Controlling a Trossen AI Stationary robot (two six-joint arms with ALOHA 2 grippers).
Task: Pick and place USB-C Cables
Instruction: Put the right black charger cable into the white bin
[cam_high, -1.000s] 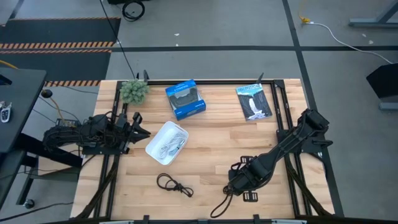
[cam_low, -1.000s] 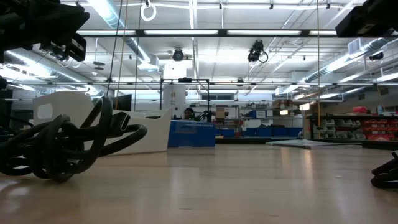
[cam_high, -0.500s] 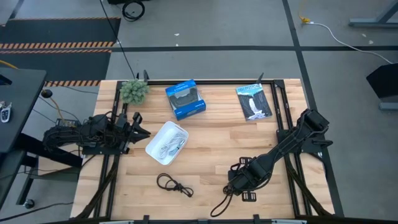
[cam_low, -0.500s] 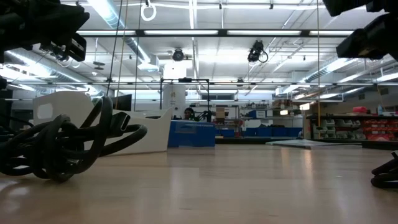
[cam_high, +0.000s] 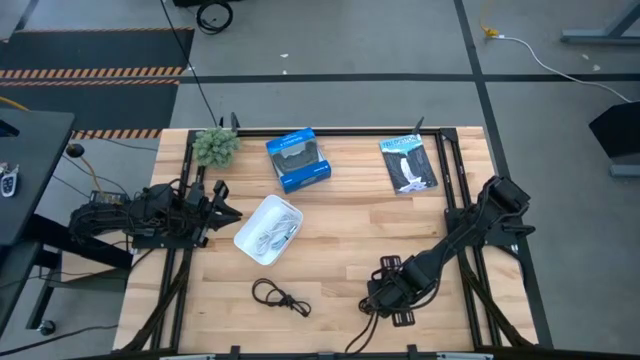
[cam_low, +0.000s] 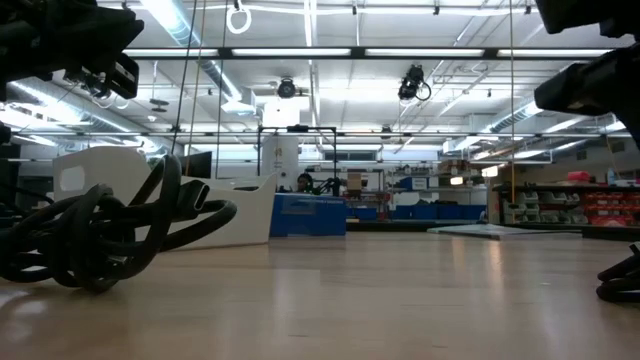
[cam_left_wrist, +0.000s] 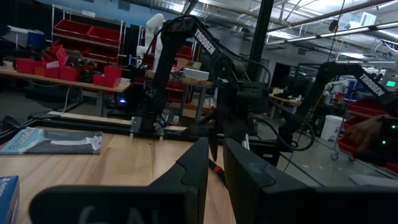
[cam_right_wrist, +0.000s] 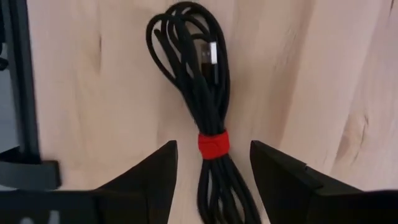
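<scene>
A black cable with a red band (cam_right_wrist: 213, 142) lies flat on the wood at the table's near right; my right gripper hides it in the high view (cam_high: 356, 336). My right gripper (cam_right_wrist: 213, 152) is open above it, pointing down, one finger on either side of the band, touching nothing; it also shows in the high view (cam_high: 383, 299). A plain black coiled cable (cam_high: 279, 296) lies near the front middle. A white cable (cam_high: 272, 234) lies in a white tray (cam_high: 252, 223). My left gripper (cam_high: 226, 212) waits shut at the table's left, beside the tray.
A blue box (cam_high: 298, 158) and a black flat packet (cam_high: 408, 163) lie along the far edge, with a green tuft (cam_high: 214, 146) at the far left corner. Dark frame rails run along both table sides. Bare wood lies between the tray and my right gripper.
My right gripper has gone down and a little toward the near edge, over the red-banded cable. The cables have not moved.
</scene>
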